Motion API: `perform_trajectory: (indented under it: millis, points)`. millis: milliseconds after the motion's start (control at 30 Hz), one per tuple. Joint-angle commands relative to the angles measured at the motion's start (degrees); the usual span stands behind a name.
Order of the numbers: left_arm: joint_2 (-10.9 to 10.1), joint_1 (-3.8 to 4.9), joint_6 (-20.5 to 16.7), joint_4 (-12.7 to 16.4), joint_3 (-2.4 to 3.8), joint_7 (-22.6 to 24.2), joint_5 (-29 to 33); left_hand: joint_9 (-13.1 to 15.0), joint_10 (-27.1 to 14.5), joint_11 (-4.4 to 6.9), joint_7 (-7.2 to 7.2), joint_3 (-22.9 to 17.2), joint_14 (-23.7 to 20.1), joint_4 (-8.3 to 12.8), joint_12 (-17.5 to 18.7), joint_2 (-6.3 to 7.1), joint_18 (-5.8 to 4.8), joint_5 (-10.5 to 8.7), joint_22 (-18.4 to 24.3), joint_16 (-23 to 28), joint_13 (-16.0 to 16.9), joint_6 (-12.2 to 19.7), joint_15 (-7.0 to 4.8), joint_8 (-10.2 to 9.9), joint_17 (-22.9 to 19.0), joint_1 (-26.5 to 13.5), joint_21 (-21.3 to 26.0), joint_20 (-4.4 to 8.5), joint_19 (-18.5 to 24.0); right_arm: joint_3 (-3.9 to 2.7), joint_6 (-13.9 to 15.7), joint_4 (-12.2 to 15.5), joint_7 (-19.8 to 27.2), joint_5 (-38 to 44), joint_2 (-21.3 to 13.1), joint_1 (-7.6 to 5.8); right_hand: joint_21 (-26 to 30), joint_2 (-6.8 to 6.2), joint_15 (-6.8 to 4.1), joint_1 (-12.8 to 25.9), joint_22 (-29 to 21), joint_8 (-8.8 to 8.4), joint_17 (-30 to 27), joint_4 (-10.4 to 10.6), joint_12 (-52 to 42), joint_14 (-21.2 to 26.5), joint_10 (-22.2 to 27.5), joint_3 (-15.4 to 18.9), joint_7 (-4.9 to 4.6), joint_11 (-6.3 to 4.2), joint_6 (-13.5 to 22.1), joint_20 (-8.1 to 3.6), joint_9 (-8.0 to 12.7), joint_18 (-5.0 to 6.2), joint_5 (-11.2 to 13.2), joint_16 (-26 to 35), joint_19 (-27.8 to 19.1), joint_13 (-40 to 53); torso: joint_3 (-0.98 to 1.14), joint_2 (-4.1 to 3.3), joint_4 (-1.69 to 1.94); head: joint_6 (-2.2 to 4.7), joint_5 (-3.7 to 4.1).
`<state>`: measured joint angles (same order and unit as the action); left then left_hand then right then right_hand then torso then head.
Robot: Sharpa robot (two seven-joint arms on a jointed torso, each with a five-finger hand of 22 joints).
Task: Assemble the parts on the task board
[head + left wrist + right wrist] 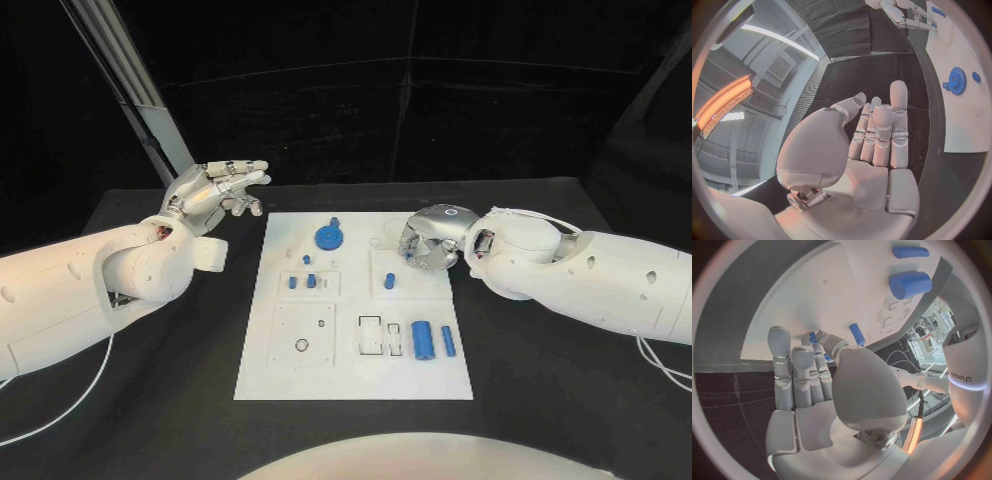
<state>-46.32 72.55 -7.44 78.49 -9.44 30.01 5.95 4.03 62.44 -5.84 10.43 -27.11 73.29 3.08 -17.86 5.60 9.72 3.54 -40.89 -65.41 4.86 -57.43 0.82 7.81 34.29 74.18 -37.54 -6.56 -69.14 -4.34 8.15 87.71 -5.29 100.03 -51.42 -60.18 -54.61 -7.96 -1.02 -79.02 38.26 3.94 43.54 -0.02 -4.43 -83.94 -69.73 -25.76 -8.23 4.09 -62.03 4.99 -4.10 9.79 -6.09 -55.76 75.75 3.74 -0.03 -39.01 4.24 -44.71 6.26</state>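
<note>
The white task board (353,370) lies in the middle of the table. On it are a blue gear (330,238), small blue pegs (293,282) in a left block, one blue peg (391,281), a thick blue cylinder (423,340) and a slim blue pin (449,341). My right hand (433,238) hovers over the board's far right part, fingers curled down just beyond that single peg (857,334). Small bits of blue (813,337) show by its fingertips; whether they are held I cannot tell. My left hand (219,190) is raised off the board's far left corner, fingers straight and empty.
A black ring (302,345) and rectangular outlines (371,335) mark the board's near half. A slanted metal post (137,90) stands behind my left hand. Black table (548,380) surrounds the board.
</note>
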Motion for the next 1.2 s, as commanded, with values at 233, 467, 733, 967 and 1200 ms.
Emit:
perform_trajectory:
  millis: [233,467,733,967,1200]
  points:
    - [-0.18,0.07,0.92,-0.07,0.04,0.26,0.40,-0.10,-0.40,0.04,-0.10,0.49,-0.56,0.39,-0.64,-0.10,0.79,0.12,0.21,0.38,0.09,0.36,0.06,0.47,-0.32,0.34,0.52,-0.05,0.37,0.15,-2.99,0.07,-1.90,5.52,0.64,0.34,-2.88,0.29,-0.19,-1.16,2.89,0.32,1.89,-0.86,-0.43,-0.33,-1.47,-2.61,0.21,-0.23,-1.59,-0.29,-0.16,-1.07,1.62,-2.04,-0.59,0.12,0.08,0.06,-0.10,-0.27,0.06]
    - [-0.22,0.07,0.74,-0.20,0.04,-0.11,0.40,-0.10,-0.47,0.04,-0.10,0.57,-0.60,0.56,-0.77,-0.15,0.79,0.09,0.27,0.42,0.10,0.38,0.04,0.50,-0.44,0.52,0.59,-0.03,0.33,0.15,-3.32,0.34,-3.14,9.50,0.84,0.55,-4.65,0.42,-0.33,-1.71,4.71,0.32,2.84,-1.92,-0.51,-0.22,-2.19,-4.55,0.36,-0.40,-2.41,-0.38,-0.19,-1.24,2.36,-3.10,-0.83,0.18,0.10,0.05,-0.08,-0.34,0.31]
    - [-0.27,0.07,0.55,-0.42,0.03,-0.35,0.40,-0.11,-0.55,0.04,-0.09,0.64,-0.62,0.72,-0.90,-0.23,0.79,0.07,0.33,0.43,0.12,0.40,0.03,0.53,-0.50,0.72,0.67,-0.02,0.29,0.14,-0.06,1.64,-3.30,9.40,0.44,0.64,-7.62,1.21,-0.46,-2.26,8.03,0.36,4.48,-3.40,-0.50,-0.29,-3.32,-7.04,0.42,-0.53,-3.62,-0.52,-0.25,-1.64,2.56,-4.79,-0.67,0.38,0.22,0.06,-0.17,-0.37,0.40]
    - [-0.22,0.07,0.67,-0.73,0.03,-0.36,0.40,-0.09,-0.60,0.05,-0.11,0.67,-0.71,0.89,-1.07,-0.42,0.79,0.06,0.40,0.54,0.14,0.34,0.02,0.62,-0.77,0.95,0.75,0.00,0.24,0.13,3.55,2.96,-3.98,7.80,-0.14,0.66,-8.62,1.51,-0.43,-2.23,9.17,0.24,5.12,-3.79,-0.35,-0.33,-3.41,-7.87,0.35,-0.51,-3.74,-0.53,-0.22,-1.77,2.53,-5.42,-0.63,0.40,0.12,0.06,-0.04,-0.40,0.82]
    - [-0.28,0.06,0.69,-0.89,0.02,-0.43,0.40,-0.08,-0.64,0.07,-0.13,0.69,-0.80,0.98,-1.18,-0.56,0.79,0.05,0.44,0.65,0.15,0.24,0.01,0.71,-1.02,1.07,0.80,0.02,0.22,0.11,6.03,3.77,-3.89,5.88,-0.75,0.65,-9.22,1.53,-0.42,-2.22,9.79,0.13,5.40,-4.13,-0.22,-0.34,-3.46,-8.40,0.30,-0.47,-3.76,-0.53,-0.18,-1.83,2.51,-5.77,-0.67,0.41,-0.03,-0.01,-0.04,-0.21,1.09]
